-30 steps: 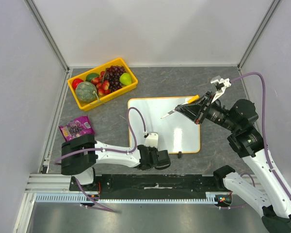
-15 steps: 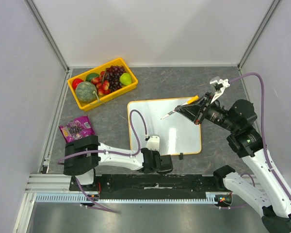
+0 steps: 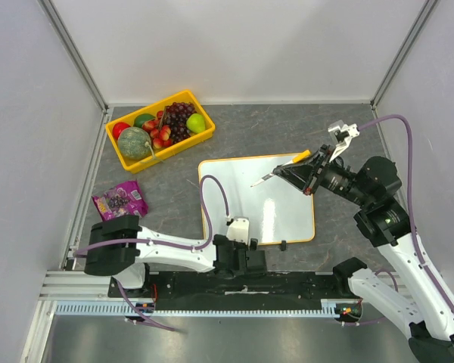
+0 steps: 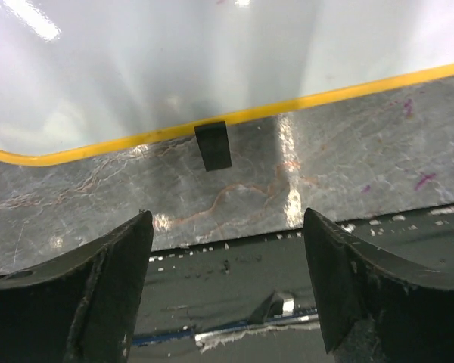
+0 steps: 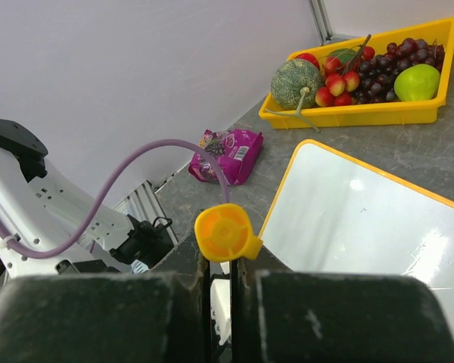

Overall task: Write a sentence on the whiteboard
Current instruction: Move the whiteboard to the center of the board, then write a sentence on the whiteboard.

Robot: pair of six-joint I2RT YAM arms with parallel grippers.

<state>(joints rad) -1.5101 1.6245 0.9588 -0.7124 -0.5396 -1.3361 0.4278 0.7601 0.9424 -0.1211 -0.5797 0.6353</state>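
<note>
The whiteboard (image 3: 246, 193), white with a thin orange-yellow rim, lies flat mid-table, and no sentence shows on its surface. My left gripper (image 3: 244, 257) sits low at the board's near edge, open and holding nothing. In the left wrist view its fingertips (image 4: 136, 242) stand wide apart just short of the rim (image 4: 303, 102) and a black foot (image 4: 213, 145). My right gripper (image 3: 295, 172) hovers over the board's far right corner, shut on a marker (image 3: 276, 172) whose yellow cap end (image 5: 225, 233) shows between its jaws. The board (image 5: 363, 219) lies below it.
A yellow crate (image 3: 204, 136) of fruit stands at the back left. A purple snack packet (image 3: 119, 200) lies at the left. A black rail (image 3: 287, 283) runs along the near table edge under the left gripper. Purple cables loop over both arms.
My left gripper has opened and drawn back toward the near edge. The whiteboard has slid slightly nearer. The right gripper with the marker has barely moved.
</note>
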